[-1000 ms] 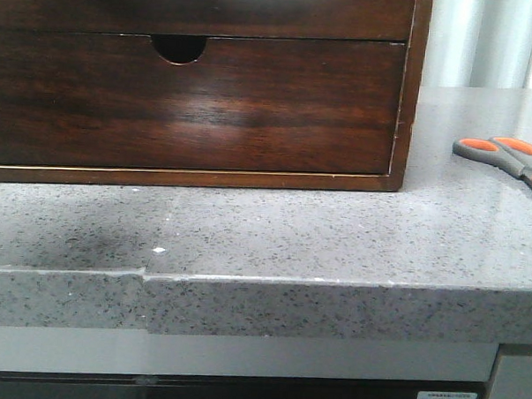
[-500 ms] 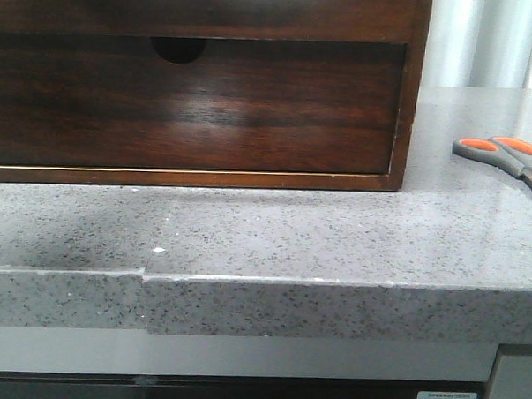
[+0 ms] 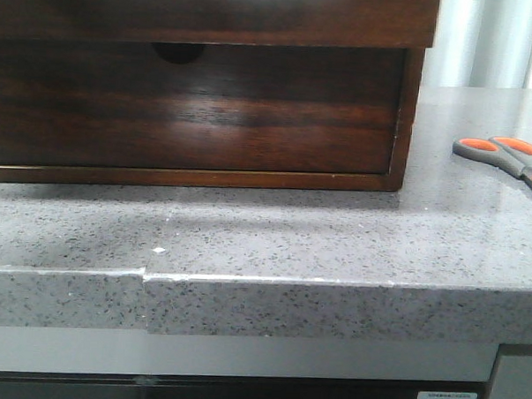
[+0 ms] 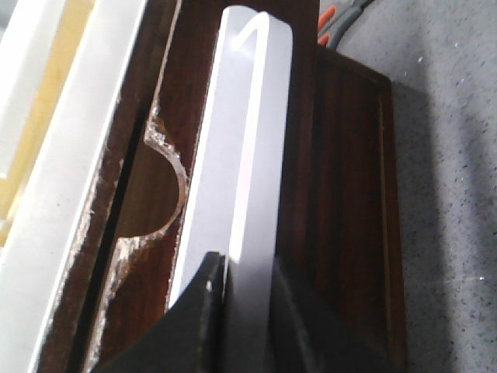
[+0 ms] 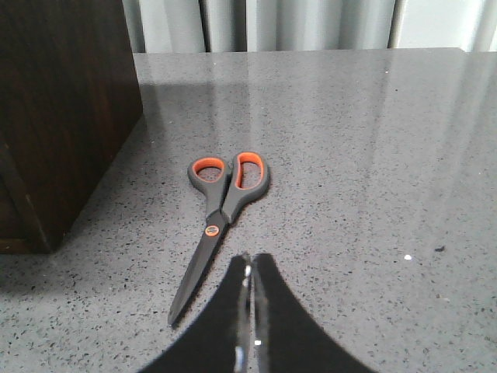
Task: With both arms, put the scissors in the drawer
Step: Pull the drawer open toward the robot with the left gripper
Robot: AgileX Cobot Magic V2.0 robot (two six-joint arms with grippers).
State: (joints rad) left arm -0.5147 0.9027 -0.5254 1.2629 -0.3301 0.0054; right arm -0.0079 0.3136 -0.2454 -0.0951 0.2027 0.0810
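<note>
- Scissors lie flat and closed on the grey counter, at 3 o'clock from the wooden cabinet, apart from it.
- Drawer juts forward above the notched lower front.
- Left gripper: fingers clamped on the drawer's pale handle.
- Right gripper: jaws together, empty, just short of the scissors' blades.

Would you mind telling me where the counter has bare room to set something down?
Bare counter runs between the wooden cabinet and the front edge. Right of the cabinet it is free up to the scissors; beyond them the right wrist view shows open stone.
</note>
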